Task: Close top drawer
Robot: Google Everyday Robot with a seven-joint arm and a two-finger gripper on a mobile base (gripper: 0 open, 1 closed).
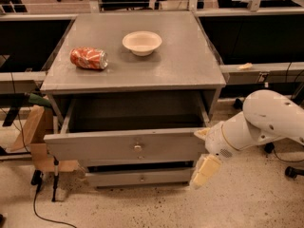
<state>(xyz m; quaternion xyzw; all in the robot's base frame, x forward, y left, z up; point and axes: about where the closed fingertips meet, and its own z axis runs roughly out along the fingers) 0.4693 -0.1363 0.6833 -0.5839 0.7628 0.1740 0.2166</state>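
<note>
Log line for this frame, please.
top drawer: open | gripper: at drawer front's right end | cabinet top: can, bowl

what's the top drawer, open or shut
Open: the top drawer juts out, its inside showing. The gripper is at its right front corner.

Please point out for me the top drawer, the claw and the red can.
top drawer (95,148): camera view, grey front, left half.
claw (203,161): camera view, its middle, by drawer's right end.
red can (89,58): camera view, its side.

one camera, high, facing front edge of table (190,65), tilted down, fairly near, whole top in view, gripper (203,152) below front right corner, beside top drawer (95,146)
</note>
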